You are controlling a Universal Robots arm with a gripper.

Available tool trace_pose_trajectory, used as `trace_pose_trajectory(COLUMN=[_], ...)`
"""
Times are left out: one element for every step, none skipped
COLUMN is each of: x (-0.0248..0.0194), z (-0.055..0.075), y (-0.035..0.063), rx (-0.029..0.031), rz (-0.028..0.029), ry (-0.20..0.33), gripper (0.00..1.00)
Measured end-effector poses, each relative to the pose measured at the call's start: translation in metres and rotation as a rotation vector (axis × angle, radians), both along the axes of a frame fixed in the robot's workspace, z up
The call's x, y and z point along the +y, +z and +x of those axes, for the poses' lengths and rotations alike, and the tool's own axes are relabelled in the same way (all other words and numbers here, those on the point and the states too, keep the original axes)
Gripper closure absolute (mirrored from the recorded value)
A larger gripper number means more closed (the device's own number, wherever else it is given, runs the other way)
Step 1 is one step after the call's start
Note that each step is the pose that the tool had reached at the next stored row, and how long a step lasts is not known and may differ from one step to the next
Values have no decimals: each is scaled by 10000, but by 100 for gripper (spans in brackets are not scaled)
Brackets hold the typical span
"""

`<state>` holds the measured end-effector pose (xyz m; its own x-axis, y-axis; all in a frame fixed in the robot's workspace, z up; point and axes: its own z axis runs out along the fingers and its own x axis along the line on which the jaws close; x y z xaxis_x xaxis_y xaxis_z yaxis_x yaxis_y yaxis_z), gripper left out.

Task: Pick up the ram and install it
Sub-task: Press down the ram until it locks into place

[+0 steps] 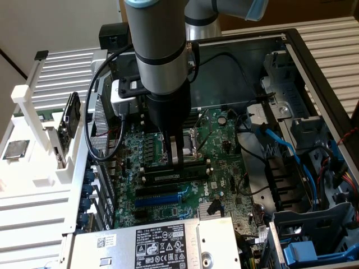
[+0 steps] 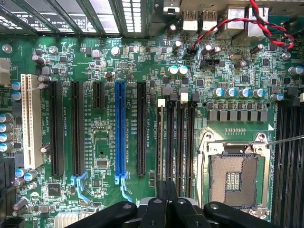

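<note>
In the exterior view my gripper (image 1: pixel 176 159) reaches straight down into the open computer case, over the black memory slots (image 1: pixel 193 167) beside the processor socket (image 1: pixel 196 143). The ram (image 1: pixel 165 175), a long narrow green stick with dark chips, lies along these slots right below the fingertips. In the wrist view the black fingers (image 2: pixel 156 209) are pressed together over the memory slots (image 2: pixel 175 142), with the empty socket (image 2: pixel 232 178) next to them. The fingers are shut. I cannot tell whether they pinch the ram or only rest on its top edge.
The motherboard (image 1: pixel 168 207) carries a blue expansion slot (image 2: pixel 120 130) among black ones. A power supply (image 1: pixel 157 244) sits at the near edge, and cables and drive cages (image 1: pixel 314 168) fill the exterior view's right. A white rack (image 1: pixel 39 162) outside the case holds a square chip (image 1: pixel 15 149).
</note>
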<state>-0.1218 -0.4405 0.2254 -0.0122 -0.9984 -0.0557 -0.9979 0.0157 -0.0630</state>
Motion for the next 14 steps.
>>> trace_pose_trajectory(x=[0, 2, 3, 1, 1, 0, 1, 0, 0, 1, 1, 0, 0, 0], z=[0, 1, 0, -1, 0, 0, 0, 0, 0, 0, 0, 0, 0, 0], y=[2, 22, 46, 78, 105, 128, 150, 242, 242, 242, 242, 242, 243, 243], rx=[3, 7, 13, 21, 28, 31, 34, 42, 42, 42, 42, 42, 43, 43], rz=[3, 26, 40, 32, 32, 39, 45, 77, 81, 83, 84, 83, 82, 82], ry=[0, 0, -3, -3, -2, -1, -1, 0, -1, -1, 0, 0, -1, 0], gripper=[90, 90, 90, 90, 90, 90, 90, 90, 90, 90, 90, 90, 90, 90])
